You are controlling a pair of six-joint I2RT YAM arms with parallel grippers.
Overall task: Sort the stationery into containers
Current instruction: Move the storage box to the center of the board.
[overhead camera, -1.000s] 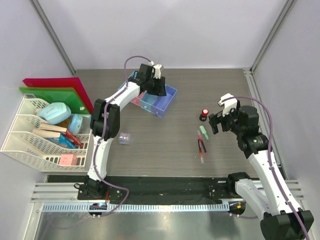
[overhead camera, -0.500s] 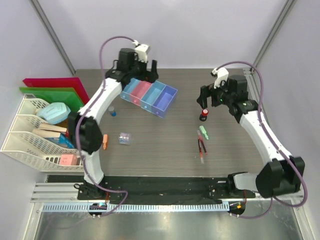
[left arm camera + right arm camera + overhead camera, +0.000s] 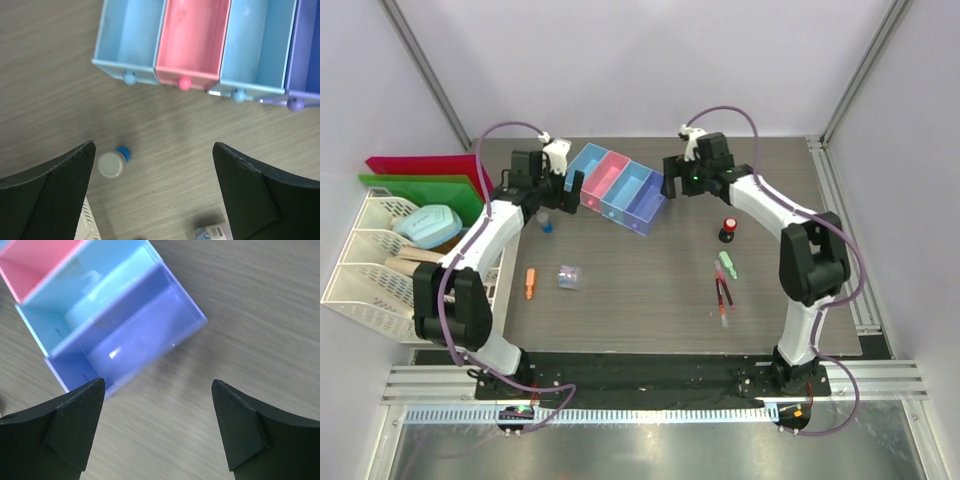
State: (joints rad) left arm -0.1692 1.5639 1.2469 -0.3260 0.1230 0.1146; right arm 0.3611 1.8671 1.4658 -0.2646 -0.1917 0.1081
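containers (image 3: pixel 608 181) | row axis far-L to near-R | orange marker (image 3: pixel 530 284) axis near-far

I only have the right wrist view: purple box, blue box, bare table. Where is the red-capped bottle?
Observer: The red-capped bottle stands on the table, right of the boxes in the top view, apart from them.
Operator: And the left arm?
Observer: The left gripper hangs open above the table, with the blue-capped bottle near one finger.
Operator: What else is loose?
Observer: The orange marker, packet, green eraser and pens lie on the table, outside the boxes.
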